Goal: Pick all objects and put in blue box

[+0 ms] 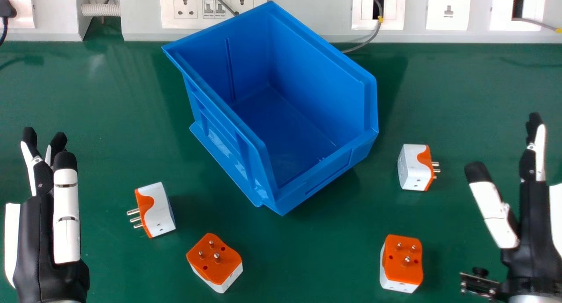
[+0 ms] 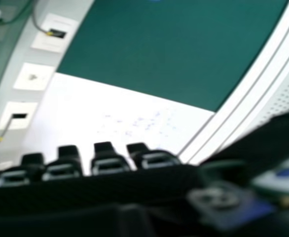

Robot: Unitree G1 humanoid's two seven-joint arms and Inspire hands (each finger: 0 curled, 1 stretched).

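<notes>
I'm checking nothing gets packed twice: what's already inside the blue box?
Nothing can be seen in the blue box: its visible floor is bare, apart from a few tiny pale marks near the lower corner. The strip of floor behind its near left wall is hidden.

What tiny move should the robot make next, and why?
I'd probably ease the right hand leftward, toward the plug adapter to the right of the blue box: the hand is open and empty, this adapter lies nearest its thumb, and it isn't boxed yet.
</notes>
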